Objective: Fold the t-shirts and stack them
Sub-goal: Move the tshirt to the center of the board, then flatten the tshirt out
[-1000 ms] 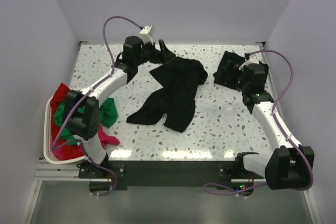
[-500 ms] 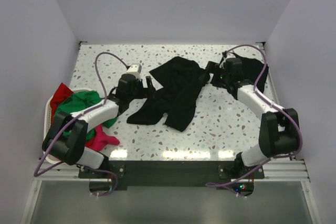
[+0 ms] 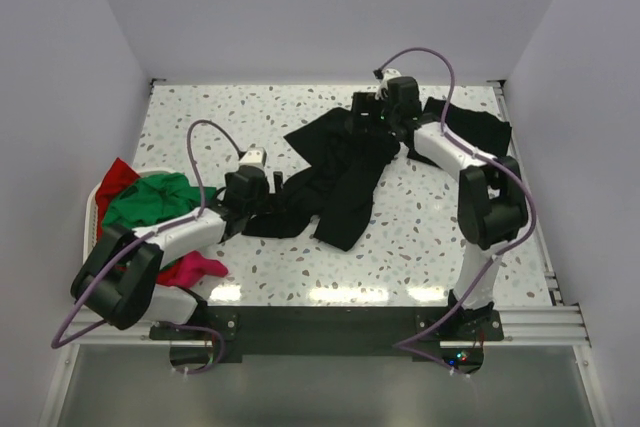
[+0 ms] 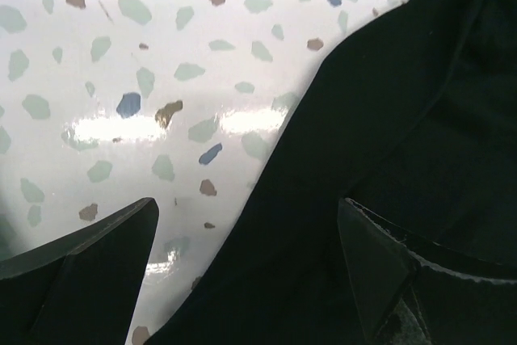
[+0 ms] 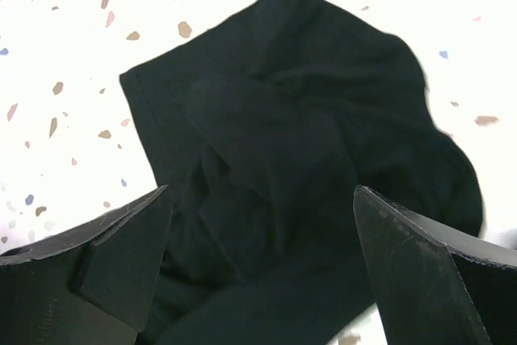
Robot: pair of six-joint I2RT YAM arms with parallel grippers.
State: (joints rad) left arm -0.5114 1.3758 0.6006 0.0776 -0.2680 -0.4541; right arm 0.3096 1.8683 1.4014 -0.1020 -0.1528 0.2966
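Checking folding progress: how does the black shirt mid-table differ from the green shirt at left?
The black shirt sprawls loose across the table; the green shirt is bunched in the basket beside a red shirt. The left tool and right tool, both open, are at the black shirt's ends; neither is at the green shirt. Shared: both are unfolded.

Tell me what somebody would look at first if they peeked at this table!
The big crumpled black t-shirt sprawled in the middle of the speckled table grabs the eye first. Both arms reach over it with open jaws: the left gripper at its near-left end, the right gripper at its far end. Next come the bright colours at the left edge: a green shirt, a red shirt and a magenta shirt heaped around the white basket.
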